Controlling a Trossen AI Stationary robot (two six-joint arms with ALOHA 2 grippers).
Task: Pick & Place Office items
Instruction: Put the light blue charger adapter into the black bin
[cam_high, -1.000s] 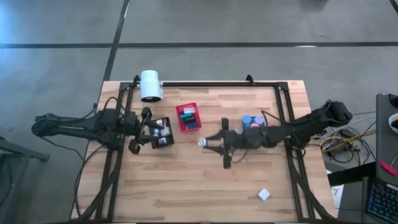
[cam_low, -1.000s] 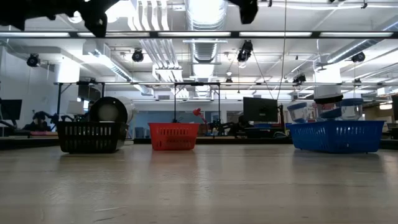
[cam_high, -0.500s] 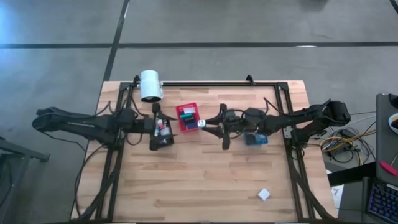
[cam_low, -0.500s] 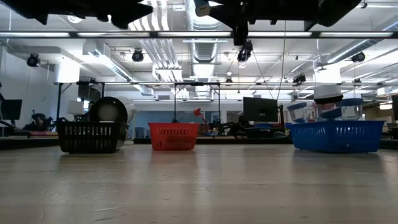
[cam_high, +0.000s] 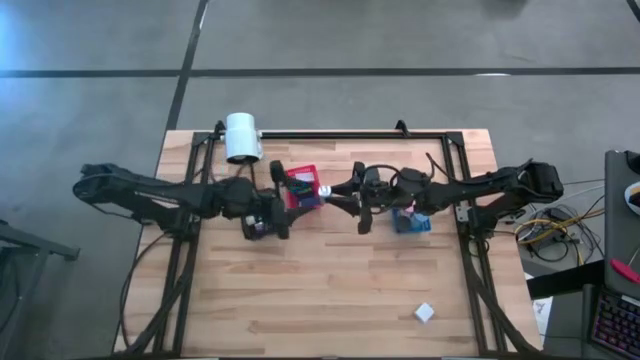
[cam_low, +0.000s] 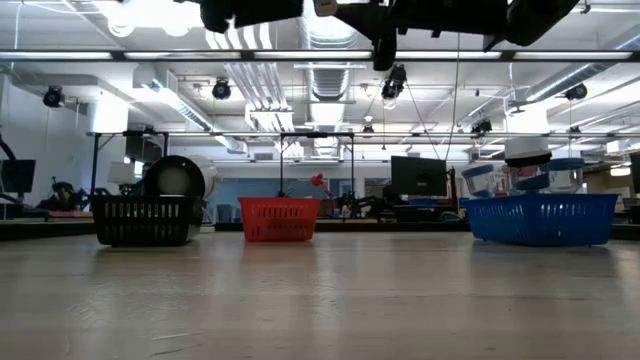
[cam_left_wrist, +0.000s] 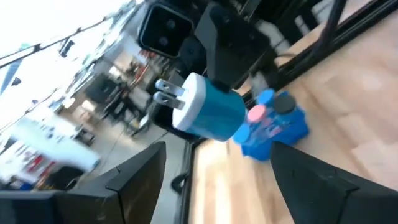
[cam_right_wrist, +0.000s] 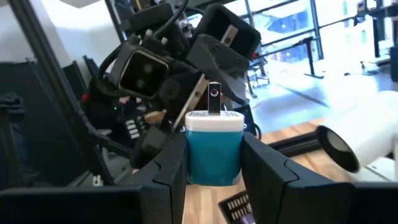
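Observation:
A teal and white plug adapter (cam_right_wrist: 214, 146), one of the office items, is up in the air with my right gripper (cam_right_wrist: 214, 163) shut on it. In the high view the adapter (cam_high: 323, 191) is at the right edge of the red bin (cam_high: 300, 186). My left gripper (cam_left_wrist: 217, 152) faces it from the table's left, open and holding nothing, its fingertips a short way from the adapter (cam_left_wrist: 208, 113). In the high view the left gripper (cam_high: 285, 200) is over the red bin. The blue bin (cam_left_wrist: 273, 132) holds pink and blue round bits. My right gripper pinches the adapter's teal body (cam_right_wrist: 194, 155) on two opposite sides between its two fingers (cam_right_wrist: 166, 171). The fingers lie about level and come from the table's right. The adapter is lifted clear, its white end and metal prongs (cam_right_wrist: 214, 98) pointing away from the gripper toward the left arm.
A big white cylinder (cam_high: 241, 137) lies at the far left of the table. A small white block (cam_high: 424, 313) sits near the front right. A black frame (cam_high: 330, 133) runs along the far edge. The low view shows the black bin (cam_low: 145, 220), red bin (cam_low: 279, 218) and blue bin (cam_low: 540, 217) in a row.
My left gripper has moved toward the table's right, from over the black bin toward the right gripper, and has rolled about its own axis. My right gripper has carried the adapter from the table's middle toward the far edge, up to the red bin's right side, still shut on it.

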